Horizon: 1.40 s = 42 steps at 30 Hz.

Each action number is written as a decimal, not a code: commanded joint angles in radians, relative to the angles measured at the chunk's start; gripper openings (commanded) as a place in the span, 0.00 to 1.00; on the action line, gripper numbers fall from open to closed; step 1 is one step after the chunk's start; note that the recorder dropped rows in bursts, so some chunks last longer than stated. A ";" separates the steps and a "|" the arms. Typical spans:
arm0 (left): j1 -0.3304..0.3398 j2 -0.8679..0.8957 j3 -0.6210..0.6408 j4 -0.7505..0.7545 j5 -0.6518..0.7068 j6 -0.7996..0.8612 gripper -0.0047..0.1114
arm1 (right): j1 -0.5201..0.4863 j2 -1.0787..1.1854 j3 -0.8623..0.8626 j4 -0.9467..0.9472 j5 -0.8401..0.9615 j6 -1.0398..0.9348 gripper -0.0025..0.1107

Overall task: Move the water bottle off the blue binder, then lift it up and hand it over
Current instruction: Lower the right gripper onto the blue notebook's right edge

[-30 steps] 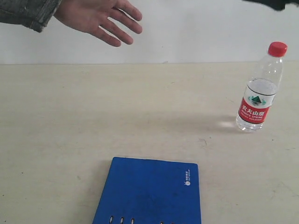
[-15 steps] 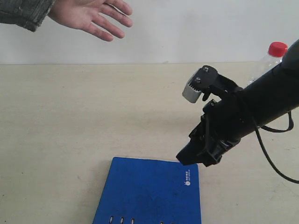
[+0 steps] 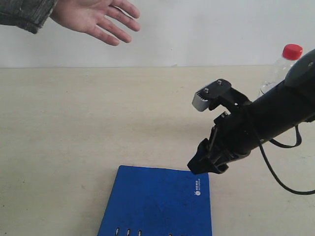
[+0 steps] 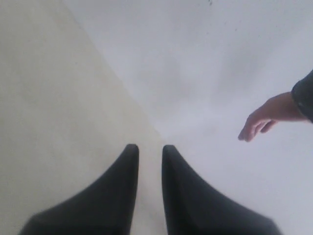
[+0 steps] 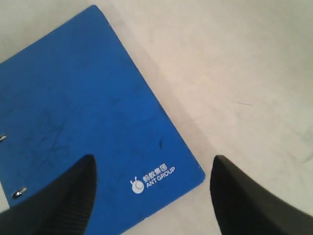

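The blue binder (image 3: 157,201) lies flat at the table's front edge, its white logo near the far right corner. The water bottle (image 3: 290,53) stands upright on the table at the far right, off the binder; only its red cap and shoulder show behind my right arm. My right gripper (image 3: 199,164) hangs open just above the binder's far right corner. In the right wrist view its fingers straddle that corner of the binder (image 5: 83,112) and the right gripper (image 5: 152,161) holds nothing. My left gripper (image 4: 149,148) is shut to a narrow gap, empty, over bare table.
An open human hand (image 3: 96,17) in a grey sleeve reaches in at the top left, palm up; the hand (image 4: 264,117) also shows in the left wrist view. A white wall runs behind the beige table (image 3: 98,123).
My right arm has swung in from the right, covering most of the bottle, and has sunk far toward the binder's corner. The hand has drawn back a little to the left.
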 commanded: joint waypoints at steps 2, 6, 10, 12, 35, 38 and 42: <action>-0.007 0.003 -0.002 -0.124 0.000 -0.011 0.19 | -0.001 0.066 0.001 0.003 0.008 0.027 0.56; -0.007 0.003 -0.002 -0.139 0.131 0.055 0.19 | -0.001 0.099 -0.037 0.002 0.001 0.025 0.56; -0.007 0.042 -0.002 -0.346 0.168 0.269 0.19 | -0.001 0.121 -0.119 0.002 0.025 0.025 0.56; -0.007 0.087 -0.002 -0.381 0.178 0.390 0.19 | -0.001 0.135 -0.164 0.002 0.068 0.025 0.56; -0.007 1.093 -0.041 -1.088 0.605 1.882 0.19 | -0.001 0.200 -0.238 -0.029 0.336 0.236 0.56; -0.007 1.191 -0.070 -1.088 0.581 1.970 0.24 | -0.001 0.200 -0.238 -0.027 0.273 0.297 0.56; -0.007 1.322 -0.124 -1.088 0.610 2.053 0.45 | 0.034 0.200 -0.238 -0.047 0.296 0.305 0.56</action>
